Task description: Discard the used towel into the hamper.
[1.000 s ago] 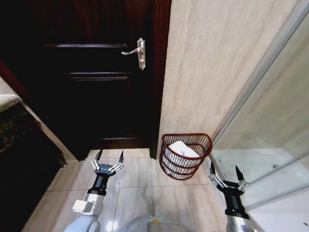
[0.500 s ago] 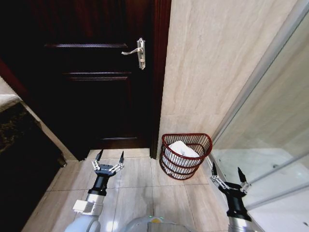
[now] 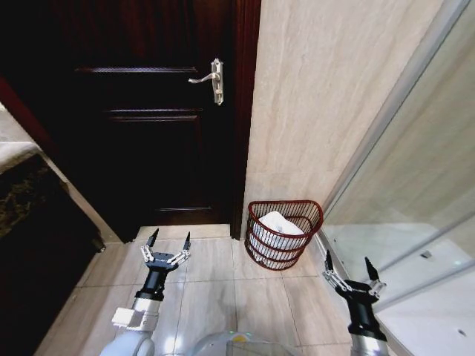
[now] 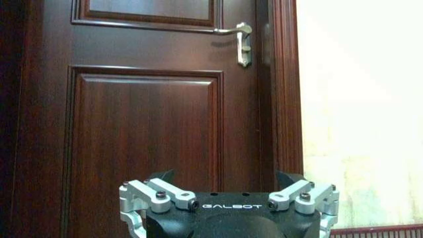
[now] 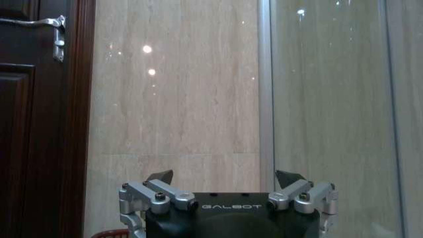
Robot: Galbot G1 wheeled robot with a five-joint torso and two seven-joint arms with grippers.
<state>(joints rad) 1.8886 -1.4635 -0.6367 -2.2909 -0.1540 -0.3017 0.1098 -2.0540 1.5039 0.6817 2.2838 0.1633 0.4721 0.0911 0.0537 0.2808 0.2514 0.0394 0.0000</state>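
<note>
Two grippers hover low over the tiled floor, nearer the robot than the hamper. Left gripper: jaws spread wide, holding nothing, short of the hamper and to its left, arm extended toward the dark door. Right gripper: jaws likewise wide and empty, short of the hamper and to its right, beside the glass partition. Both stand about equally near. Hamper: on the floor against the beige wall, just right of the door frame, a white towel lying bunched inside. By this layout the discard appears already made.
</note>
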